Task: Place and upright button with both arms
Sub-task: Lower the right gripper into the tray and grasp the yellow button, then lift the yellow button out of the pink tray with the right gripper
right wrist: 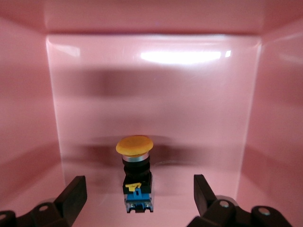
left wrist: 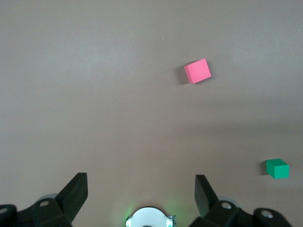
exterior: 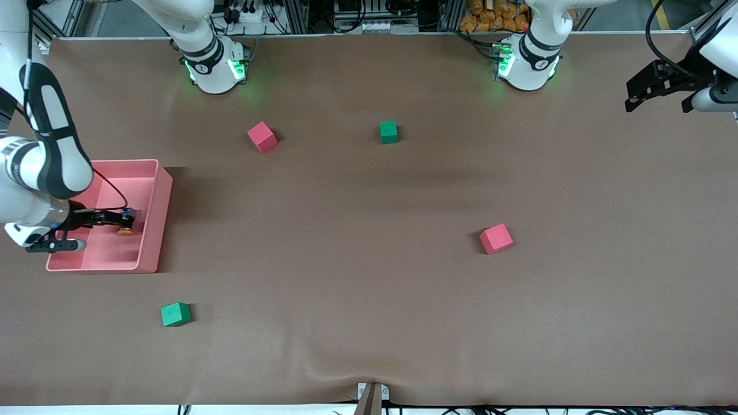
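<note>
In the front view the right gripper (exterior: 118, 222) reaches down into the pink bin (exterior: 157, 222) at the right arm's end of the table, its fingers spread with the button (exterior: 125, 229) just past their tips — a pose that reads as an approach to pick the part out, nothing pinched yet. The bin holds only that button; two red cubes (exterior: 262, 136) (exterior: 496, 238) and two green cubes (exterior: 388, 132) (exterior: 175, 314) lie loose on the brown table (exterior: 369, 276), well apart from it. The left gripper (exterior: 657, 86) hangs high over the left arm's end of the table and waits, probably so it can receive or steady the button later. In the left wrist view its fingers (left wrist: 75, 194) stand wide apart over bare tabletop, with a red cube (left wrist: 198, 71) and a green cube (left wrist: 277, 168) ahead of them and nothing between them. In the right wrist view the button (right wrist: 136, 177) lies on the bin floor (right wrist: 156, 109) between and slightly ahead of the spread fingers (right wrist: 75, 194) — orange cap pointing away from the gripper, black body and blue base nearest it — so, as I judge it, closing across the body would be the natural grip.
</note>
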`<state>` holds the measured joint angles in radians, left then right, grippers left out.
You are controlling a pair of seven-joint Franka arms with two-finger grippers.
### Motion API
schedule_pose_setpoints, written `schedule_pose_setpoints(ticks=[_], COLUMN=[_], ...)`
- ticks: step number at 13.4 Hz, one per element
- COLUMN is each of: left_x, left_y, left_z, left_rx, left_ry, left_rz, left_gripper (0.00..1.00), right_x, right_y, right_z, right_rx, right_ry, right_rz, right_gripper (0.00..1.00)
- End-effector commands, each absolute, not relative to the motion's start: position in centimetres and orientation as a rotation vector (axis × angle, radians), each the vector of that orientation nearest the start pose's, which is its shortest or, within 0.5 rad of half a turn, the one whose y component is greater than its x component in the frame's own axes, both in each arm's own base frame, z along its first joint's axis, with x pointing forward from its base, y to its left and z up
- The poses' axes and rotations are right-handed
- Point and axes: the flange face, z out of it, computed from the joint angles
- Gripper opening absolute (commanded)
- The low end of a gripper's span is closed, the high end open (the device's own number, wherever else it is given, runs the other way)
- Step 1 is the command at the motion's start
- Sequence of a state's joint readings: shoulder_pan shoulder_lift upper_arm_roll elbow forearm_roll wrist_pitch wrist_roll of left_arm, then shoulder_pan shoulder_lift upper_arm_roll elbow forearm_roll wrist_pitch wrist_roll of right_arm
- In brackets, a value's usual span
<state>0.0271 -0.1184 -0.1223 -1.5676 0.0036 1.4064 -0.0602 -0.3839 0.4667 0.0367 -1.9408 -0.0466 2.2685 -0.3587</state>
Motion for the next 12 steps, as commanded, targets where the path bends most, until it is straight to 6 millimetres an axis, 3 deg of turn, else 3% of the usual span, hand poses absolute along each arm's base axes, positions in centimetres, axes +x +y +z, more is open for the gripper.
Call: schedule_pose_setpoints(ticks=[1,3,7,10,11,12], left_x=[49.4,49.4,49.6,49.7,49.7,49.7], left_y=[-4.9,-4.8,-5.1,-4.8,-4.7,-4.6], left_z=[67.8,67.8,67.8,67.6,67.3,67.4], left_rx=[-3.122,-3.122,-3.122,-3.123,-3.122,-3.123], left_ry=[0.075,0.075,0.084,0.072,0.07,0.065], left_rz=[0.072,0.069,0.067,0.074,0.086,0.081], left_gripper=[1.0,1.0,1.0,1.0,1.0,1.0], right_x=[56.3,56.0,55.7,55.6,55.6,55.6], right_y=[-21.3,-21.6,-21.5,-21.4,-21.4,-21.5], right_z=[21.9,20.3,19.1,18.0,17.7,17.6], right_rx=[-3.084,-3.073,-3.067,-3.066,-3.066,-3.065], right_ry=[-0.073,-0.088,-0.08,-0.079,-0.081,-0.081], right_rz=[0.181,0.189,0.193,0.189,0.186,0.188], right_gripper=[1.0,1.0,1.0,0.89,0.75,0.48])
